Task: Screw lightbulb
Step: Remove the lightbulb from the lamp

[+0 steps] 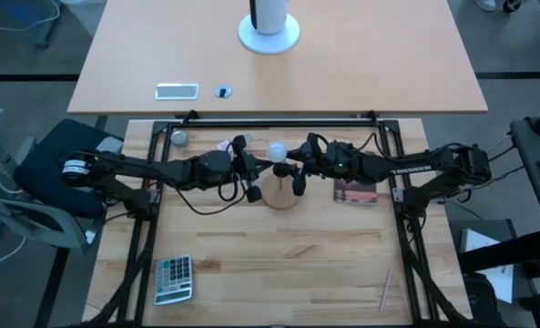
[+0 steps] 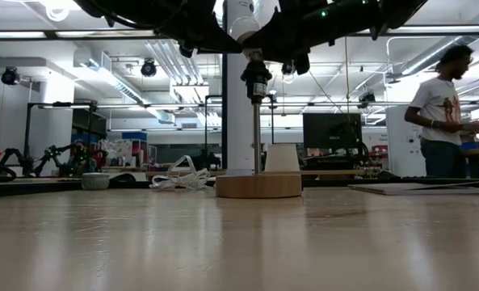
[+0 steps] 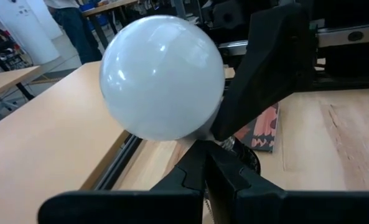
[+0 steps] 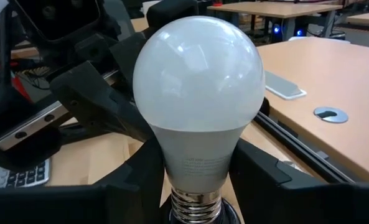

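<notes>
The lightbulb (image 1: 276, 149) stands upright above the round wooden stand (image 1: 281, 193), mid-desk, well clear of the desk's edges. The right end effector closes on it and the left end effector (image 1: 253, 169) sits shut on the opposite side, hiding its screw base from above.

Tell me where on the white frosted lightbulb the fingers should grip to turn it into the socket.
Grip the white frosted lightbulb around its tapered white neck just below the globe, with fingers coming in level from opposite sides. The bulb stands upright on the black socket atop the thin metal post of the round wooden stand, so the top stays clear. The right gripper already straddles that neck; the left gripper sits opposite.
</notes>
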